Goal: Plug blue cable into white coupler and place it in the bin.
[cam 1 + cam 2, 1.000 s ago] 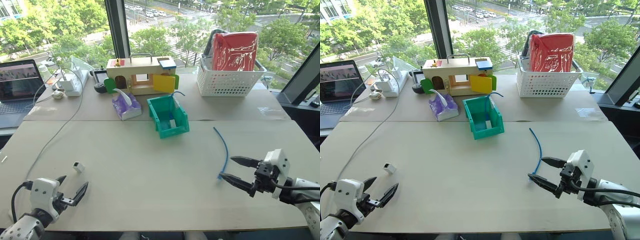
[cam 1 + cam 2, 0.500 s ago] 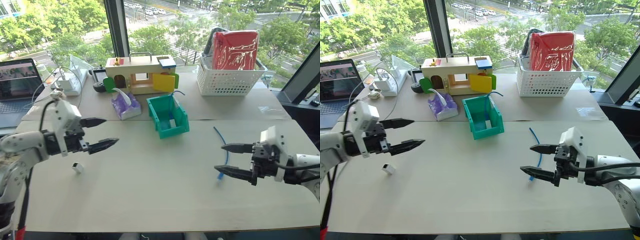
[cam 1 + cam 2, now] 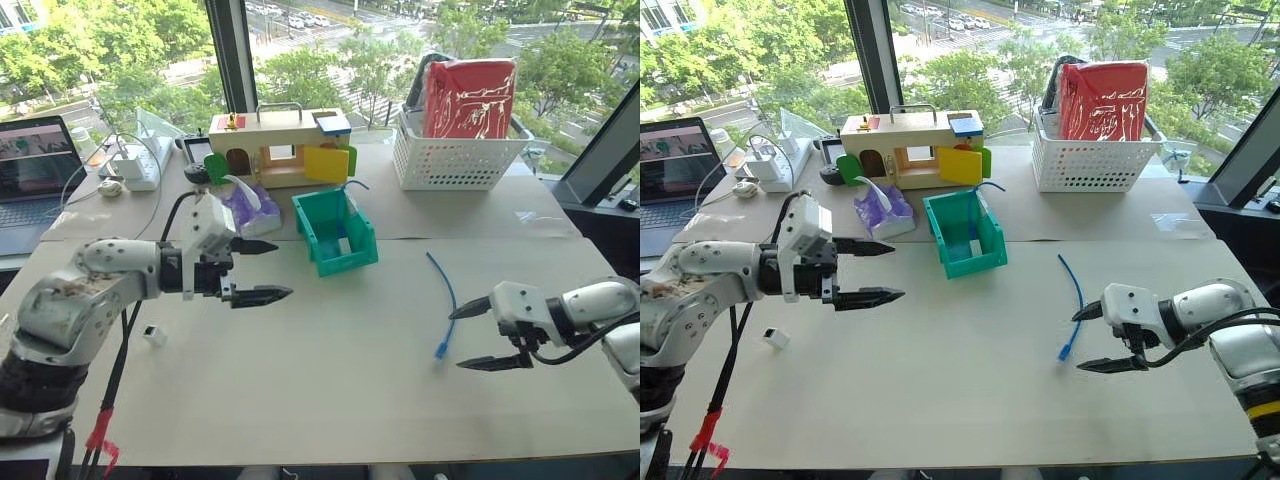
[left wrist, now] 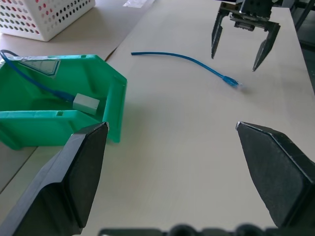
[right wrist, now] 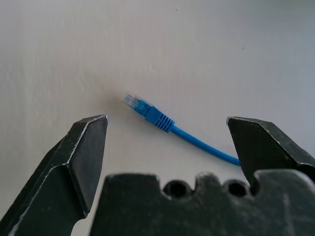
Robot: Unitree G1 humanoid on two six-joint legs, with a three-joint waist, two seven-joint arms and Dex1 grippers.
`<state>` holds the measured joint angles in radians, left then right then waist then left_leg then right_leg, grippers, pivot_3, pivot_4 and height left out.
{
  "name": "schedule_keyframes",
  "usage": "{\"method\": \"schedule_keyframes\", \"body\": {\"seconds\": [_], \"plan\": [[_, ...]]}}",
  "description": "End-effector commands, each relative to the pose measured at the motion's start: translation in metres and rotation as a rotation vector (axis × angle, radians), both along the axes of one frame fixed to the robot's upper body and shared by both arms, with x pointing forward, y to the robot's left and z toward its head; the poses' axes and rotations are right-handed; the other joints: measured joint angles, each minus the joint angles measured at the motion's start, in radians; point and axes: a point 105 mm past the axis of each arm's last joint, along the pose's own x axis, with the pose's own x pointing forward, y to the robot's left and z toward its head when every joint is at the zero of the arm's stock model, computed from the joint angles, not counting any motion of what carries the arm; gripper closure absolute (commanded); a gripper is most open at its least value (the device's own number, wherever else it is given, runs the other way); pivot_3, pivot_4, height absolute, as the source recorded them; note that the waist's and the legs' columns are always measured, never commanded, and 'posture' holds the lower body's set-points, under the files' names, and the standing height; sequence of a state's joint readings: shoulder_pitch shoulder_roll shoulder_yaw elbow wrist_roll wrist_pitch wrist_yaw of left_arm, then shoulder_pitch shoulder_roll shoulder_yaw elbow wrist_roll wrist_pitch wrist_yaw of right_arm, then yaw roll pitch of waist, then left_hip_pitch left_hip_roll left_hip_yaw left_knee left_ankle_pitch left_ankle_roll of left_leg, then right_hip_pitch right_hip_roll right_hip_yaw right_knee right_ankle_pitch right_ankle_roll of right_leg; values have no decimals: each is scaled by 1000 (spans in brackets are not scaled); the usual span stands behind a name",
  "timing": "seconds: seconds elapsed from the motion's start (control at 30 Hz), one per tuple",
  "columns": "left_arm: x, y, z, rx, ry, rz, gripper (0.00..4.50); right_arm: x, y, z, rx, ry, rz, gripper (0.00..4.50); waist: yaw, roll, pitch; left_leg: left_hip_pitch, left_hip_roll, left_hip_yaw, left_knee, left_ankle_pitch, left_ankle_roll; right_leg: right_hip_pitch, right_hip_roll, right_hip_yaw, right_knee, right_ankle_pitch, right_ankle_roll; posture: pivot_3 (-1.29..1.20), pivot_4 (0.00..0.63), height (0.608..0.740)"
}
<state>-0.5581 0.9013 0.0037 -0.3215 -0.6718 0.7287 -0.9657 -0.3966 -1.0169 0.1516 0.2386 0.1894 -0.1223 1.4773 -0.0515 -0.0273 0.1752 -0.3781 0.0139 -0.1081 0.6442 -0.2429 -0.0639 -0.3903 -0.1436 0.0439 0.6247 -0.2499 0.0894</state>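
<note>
Your left gripper (image 3: 262, 270), fingers apart and empty, has swung up from the worktop (image 3: 320, 400) edge, while the coupler's (image 3: 153, 335) socket stays unreadable.

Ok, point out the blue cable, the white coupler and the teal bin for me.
blue cable (image 5: 156, 119): right wrist view, on the blue boot just behind its clear plug.
white coupler (image 3: 153, 335): left eye view, on the top of the small block.
bin (image 3: 972, 261): right eye view, on its low front wall.
</note>
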Motion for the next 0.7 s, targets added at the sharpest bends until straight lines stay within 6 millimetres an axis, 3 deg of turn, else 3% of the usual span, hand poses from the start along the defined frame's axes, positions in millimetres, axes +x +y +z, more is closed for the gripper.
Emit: {"method": "schedule_keyframes", "body": {"seconds": [0.03, 0.2, 0.23, 0.33, 0.63, 0.7], "plan": [[-5, 1, 4, 7, -23, -1, 15, 3, 0, -15, -48, 33, 84, 0, -6, 0, 0, 0, 0, 0, 0, 0, 0, 0, 0, 0, 0, 0, 0, 0, 150, 740], [-14, 2, 4, -21, 39, -32, 15, 12, 4, -25, -50, 34, 115, 0, -15, 0, 1, 0, 0, 0, 0, 1, -2, 0, 0, 0, 1, 0, 0, 0, 150, 740], [-14, 2, 4, -19, 37, -27, 0, 14, 5, -27, -52, 30, 118, 524, -17, 0, 1, 1, 0, 0, 0, 1, -2, 1, 0, 0, 1, 0, 0, 0, 150, 740], [-15, 4, 3, -11, 38, -25, 0, 16, 3, -31, -66, 48, 126, 1374, -21, -1, 1, 4, 0, 0, 0, 1, -3, 3, 0, 0, 2, 0, 0, 0, 150, 740], [-19, 3, -1, -1, 38, -35, 0, 20, 13, -17, -17, 28, 139, 4449, -18, -1, 1, 6, 0, 0, 0, 2, -4, 4, 0, 1, 3, 1, 0, 0, 150, 740], [-20, 3, -3, -3, 43, -34, 0, 21, 17, -15, -7, 19, 138, 4485, -18, -1, 1, 5, 0, 0, 0, 2, -4, 3, 0, 1, 3, 1, 0, 0, 150, 740]]}}
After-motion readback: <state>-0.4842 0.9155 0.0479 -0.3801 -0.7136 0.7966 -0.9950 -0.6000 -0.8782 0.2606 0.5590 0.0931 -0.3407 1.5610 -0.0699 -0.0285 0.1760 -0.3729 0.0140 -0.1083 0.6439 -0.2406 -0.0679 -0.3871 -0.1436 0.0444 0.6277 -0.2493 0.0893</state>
